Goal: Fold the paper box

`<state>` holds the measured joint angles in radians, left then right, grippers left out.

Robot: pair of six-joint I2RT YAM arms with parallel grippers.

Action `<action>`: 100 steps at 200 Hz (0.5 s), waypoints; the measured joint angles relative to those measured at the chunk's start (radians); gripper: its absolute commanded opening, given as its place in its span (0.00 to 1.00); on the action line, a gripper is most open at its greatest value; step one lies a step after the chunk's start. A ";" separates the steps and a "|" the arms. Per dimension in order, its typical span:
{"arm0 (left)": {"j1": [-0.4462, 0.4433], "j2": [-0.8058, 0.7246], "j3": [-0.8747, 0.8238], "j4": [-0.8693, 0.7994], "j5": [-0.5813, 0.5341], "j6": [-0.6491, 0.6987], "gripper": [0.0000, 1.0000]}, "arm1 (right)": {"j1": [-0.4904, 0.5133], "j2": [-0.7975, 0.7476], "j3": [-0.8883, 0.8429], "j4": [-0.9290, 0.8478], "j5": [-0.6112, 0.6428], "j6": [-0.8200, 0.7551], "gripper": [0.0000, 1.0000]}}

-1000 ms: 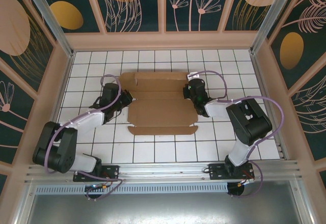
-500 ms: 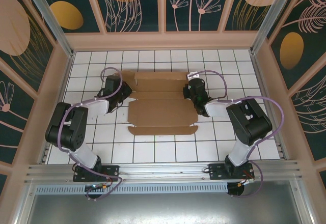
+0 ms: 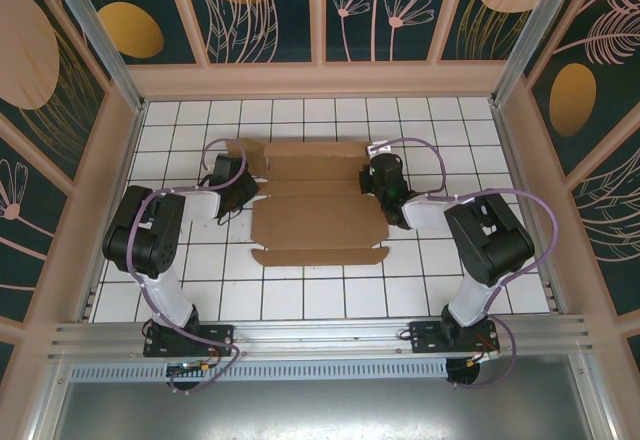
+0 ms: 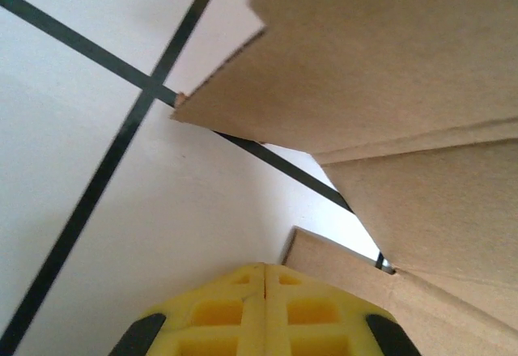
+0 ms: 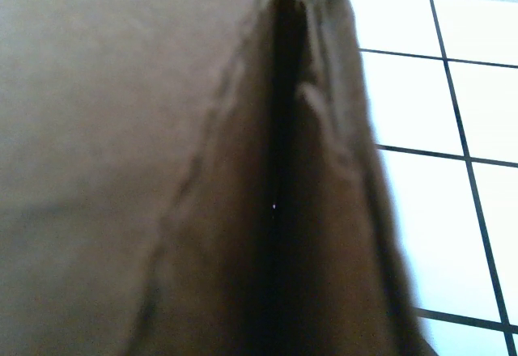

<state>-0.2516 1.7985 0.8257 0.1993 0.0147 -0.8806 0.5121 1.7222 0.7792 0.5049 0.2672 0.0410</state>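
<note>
The paper box (image 3: 318,210) lies as a partly folded brown cardboard sheet with flaps and crease lines in the middle of the tiled floor. My left gripper (image 3: 248,192) is low at the sheet's left edge. In the left wrist view its yellow fingertips (image 4: 243,291) are pressed together, shut on nothing, and the left gripper (image 4: 265,271) sits just short of the cardboard flaps (image 4: 388,73). My right gripper (image 3: 371,182) is at the sheet's right edge. In the right wrist view, cardboard (image 5: 162,170) folded around a dark seam hides the fingers, which are closed on that flap.
The floor (image 3: 200,280) is white tile with black grid lines, with bare tiles in front of and beside the sheet. Patterned enclosure walls (image 3: 90,160) stand on three sides. An aluminium rail (image 3: 320,338) with both arm bases runs along the near edge.
The left arm has folded up, its elbow swinging from the near left toward upright. Its gripper has slid a little farther back along the sheet's left edge. The right arm is still.
</note>
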 measured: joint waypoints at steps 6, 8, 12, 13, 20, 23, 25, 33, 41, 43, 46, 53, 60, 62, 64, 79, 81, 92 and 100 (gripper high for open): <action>0.003 0.000 0.000 0.000 -0.002 0.000 0.01 | 0.000 0.000 0.000 0.000 0.000 0.000 0.00; 0.005 0.000 0.000 0.000 -0.002 0.000 0.01 | 0.000 0.000 0.000 0.000 0.000 0.000 0.00; 0.008 0.000 0.000 0.000 -0.001 0.000 0.01 | 0.000 0.000 0.000 0.000 0.000 0.000 0.00; 0.009 0.000 0.000 0.000 -0.001 0.000 0.01 | 0.000 0.000 0.000 0.000 0.000 0.001 0.00; 0.014 0.000 -0.001 0.000 -0.002 0.000 0.02 | 0.000 0.000 0.000 0.000 0.000 0.003 0.00; 0.016 0.000 -0.001 0.000 -0.002 0.000 0.02 | 0.000 0.000 0.000 0.000 0.000 0.003 0.00; 0.018 0.000 -0.001 0.000 -0.002 0.000 0.02 | 0.000 0.000 0.000 0.000 0.000 0.003 0.00; 0.023 0.000 -0.001 0.000 -0.002 0.000 0.02 | 0.000 0.000 0.000 0.000 0.000 0.004 0.00; 0.026 0.000 -0.001 0.000 -0.002 0.000 0.02 | 0.000 0.000 0.000 0.000 0.000 0.004 0.00; 0.027 0.000 -0.001 0.000 -0.002 0.000 0.02 | 0.000 0.000 0.000 0.000 0.000 0.005 0.00; 0.027 0.000 -0.001 0.000 -0.002 0.000 0.02 | 0.000 0.000 0.000 0.000 0.000 0.006 0.00; 0.028 0.000 -0.001 0.000 -0.002 0.000 0.02 | 0.000 0.000 0.000 0.000 0.000 0.008 0.00; 0.028 0.000 -0.001 0.000 -0.002 0.000 0.02 | 0.000 0.000 0.000 0.000 0.000 0.011 0.00; 0.028 0.000 -0.001 0.000 -0.001 0.000 0.02 | 0.000 0.000 0.000 0.000 0.000 0.011 0.00; 0.028 0.000 -0.001 0.000 -0.001 0.000 0.02 | 0.000 0.000 0.000 0.000 0.000 0.011 0.00; 0.028 0.000 -0.001 0.002 0.007 -0.001 0.03 | 0.000 0.000 0.000 0.000 -0.001 0.013 0.00; 0.028 0.000 -0.001 0.002 0.007 -0.001 0.03 | 0.000 0.000 0.000 0.000 -0.001 0.013 0.00; 0.028 0.000 -0.003 0.008 0.027 -0.005 0.04 | 0.000 0.000 0.000 0.000 -0.002 0.015 0.00; 0.028 0.000 -0.004 0.010 0.036 -0.008 0.05 | 0.000 0.000 0.000 0.000 -0.004 0.015 0.00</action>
<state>-0.2234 1.7985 0.8215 0.2096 0.0509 -0.8886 0.5121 1.7222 0.7792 0.5049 0.2630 0.0563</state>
